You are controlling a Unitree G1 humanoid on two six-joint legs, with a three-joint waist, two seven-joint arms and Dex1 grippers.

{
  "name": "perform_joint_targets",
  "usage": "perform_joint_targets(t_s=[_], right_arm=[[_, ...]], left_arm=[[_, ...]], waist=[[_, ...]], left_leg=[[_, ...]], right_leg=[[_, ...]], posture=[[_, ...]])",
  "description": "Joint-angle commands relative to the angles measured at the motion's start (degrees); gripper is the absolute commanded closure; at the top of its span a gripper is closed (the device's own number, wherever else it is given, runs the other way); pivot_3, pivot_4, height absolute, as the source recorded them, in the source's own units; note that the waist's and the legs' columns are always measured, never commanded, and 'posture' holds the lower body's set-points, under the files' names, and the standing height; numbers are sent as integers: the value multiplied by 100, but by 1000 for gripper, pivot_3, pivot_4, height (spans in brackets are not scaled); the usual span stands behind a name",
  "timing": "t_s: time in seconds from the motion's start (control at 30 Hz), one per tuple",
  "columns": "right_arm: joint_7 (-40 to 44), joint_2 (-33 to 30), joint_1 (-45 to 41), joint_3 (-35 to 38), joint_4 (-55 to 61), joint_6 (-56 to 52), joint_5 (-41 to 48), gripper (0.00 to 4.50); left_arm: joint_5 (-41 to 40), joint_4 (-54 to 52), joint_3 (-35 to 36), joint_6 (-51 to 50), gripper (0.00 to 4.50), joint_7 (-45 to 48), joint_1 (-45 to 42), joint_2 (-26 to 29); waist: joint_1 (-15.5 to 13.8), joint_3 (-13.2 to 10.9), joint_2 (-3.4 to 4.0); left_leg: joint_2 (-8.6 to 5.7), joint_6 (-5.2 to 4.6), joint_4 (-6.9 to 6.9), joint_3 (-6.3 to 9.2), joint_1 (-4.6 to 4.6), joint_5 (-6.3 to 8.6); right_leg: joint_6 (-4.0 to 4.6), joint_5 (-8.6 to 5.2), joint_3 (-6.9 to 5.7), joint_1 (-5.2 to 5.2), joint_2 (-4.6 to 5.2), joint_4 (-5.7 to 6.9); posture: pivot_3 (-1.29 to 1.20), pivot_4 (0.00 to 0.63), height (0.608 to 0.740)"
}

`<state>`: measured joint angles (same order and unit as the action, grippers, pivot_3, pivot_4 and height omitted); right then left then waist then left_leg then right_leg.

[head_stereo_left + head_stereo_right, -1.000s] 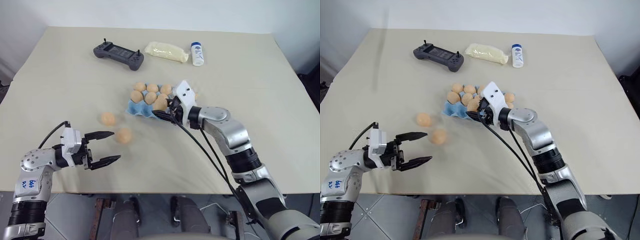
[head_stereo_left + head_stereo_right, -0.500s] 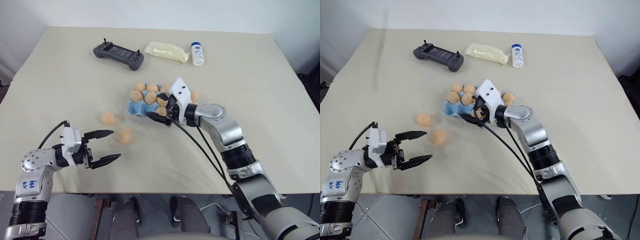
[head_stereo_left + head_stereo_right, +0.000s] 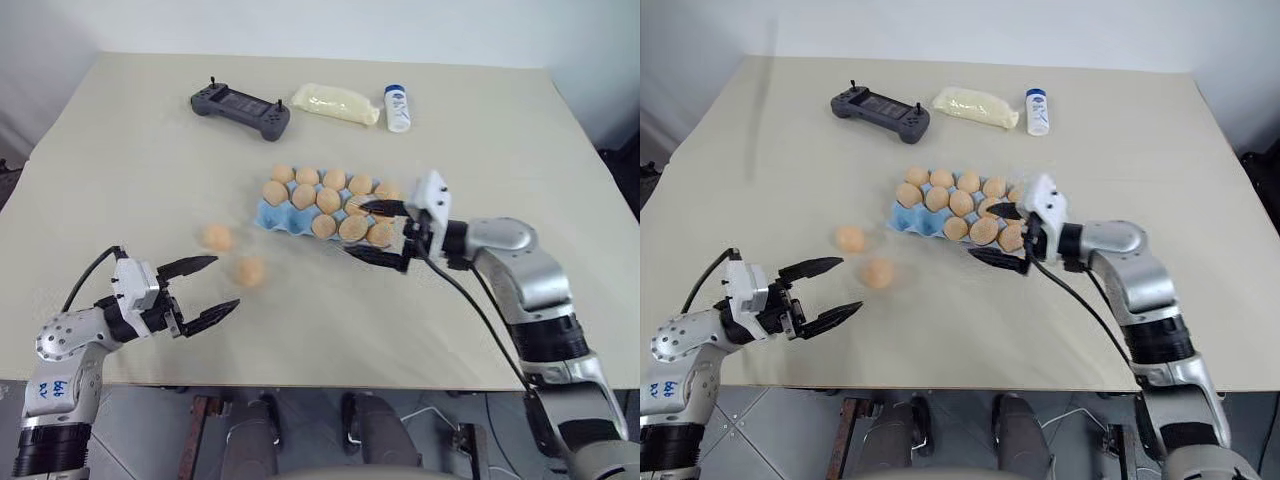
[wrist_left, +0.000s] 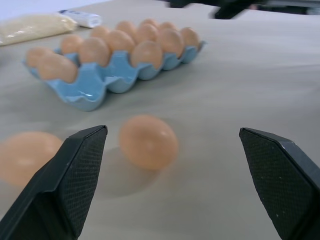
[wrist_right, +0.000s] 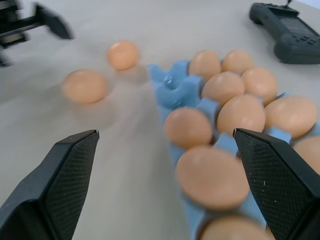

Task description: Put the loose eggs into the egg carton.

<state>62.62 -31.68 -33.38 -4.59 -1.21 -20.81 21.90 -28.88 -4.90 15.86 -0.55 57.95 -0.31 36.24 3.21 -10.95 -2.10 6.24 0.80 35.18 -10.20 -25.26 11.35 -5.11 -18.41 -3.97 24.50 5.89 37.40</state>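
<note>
The light blue egg carton sits mid-table, most cups filled with tan eggs; its near-left corner cup is bare. Two loose eggs lie on the table left of it. My left gripper is open, level, with its fingertips just short of the nearer loose egg, which sits between the fingers ahead in the left wrist view. My right gripper is open and empty at the carton's near-right end, pointing left along the carton.
At the table's far side lie a dark grey handheld controller, a pale yellow packet and a small white bottle with a blue cap. Bare tabletop surrounds the carton and loose eggs.
My right gripper opened, left its egg in the carton's near row and drew back to the right. The left gripper kept its place, turning slightly toward the nearer loose egg.
</note>
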Motion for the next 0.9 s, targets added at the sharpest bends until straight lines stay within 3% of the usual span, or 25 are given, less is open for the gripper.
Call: perform_joint_targets(t_s=[0.03,0.17,0.47,0.63,0.9], right_arm=[[654,-267,101,368,-128,337,347,10],[1225,-513,67,314,-687,722,225,10],[1867,-220,-503,236,-1399,1106,271,10],[2001,-25,-766,156,-1642,1213,191,10],[2087,95,-955,98,-1788,1255,172,10]], left_arm=[[22,-595,261,-47,0,-505,256,-94],[66,-1399,417,-581,0,-1565,540,-307],[375,-3228,196,-2773,0,-4295,598,-1025],[553,-3991,-372,-3931,0,-5139,408,-1218],[831,-3963,-1082,-5202,0,-5792,-180,-1446]], waist=[[17,0,0],[20,0,0],[10,-1,2],[-6,-1,2],[-17,-1,3]], left_leg=[[0,0,1,-3,7,0],[0,12,3,-5,15,1],[-2,11,17,1,14,-6],[-4,13,21,5,12,-5],[-5,16,35,11,9,-5]], right_leg=[[0,0,0,-4,0,0],[6,0,0,-7,3,-1],[8,11,2,-11,7,2],[8,11,-1,-15,6,2],[6,14,-3,-18,7,3]], posture=[[0,150,740],[0,150,740],[0,150,740],[0,150,740],[0,150,740]])
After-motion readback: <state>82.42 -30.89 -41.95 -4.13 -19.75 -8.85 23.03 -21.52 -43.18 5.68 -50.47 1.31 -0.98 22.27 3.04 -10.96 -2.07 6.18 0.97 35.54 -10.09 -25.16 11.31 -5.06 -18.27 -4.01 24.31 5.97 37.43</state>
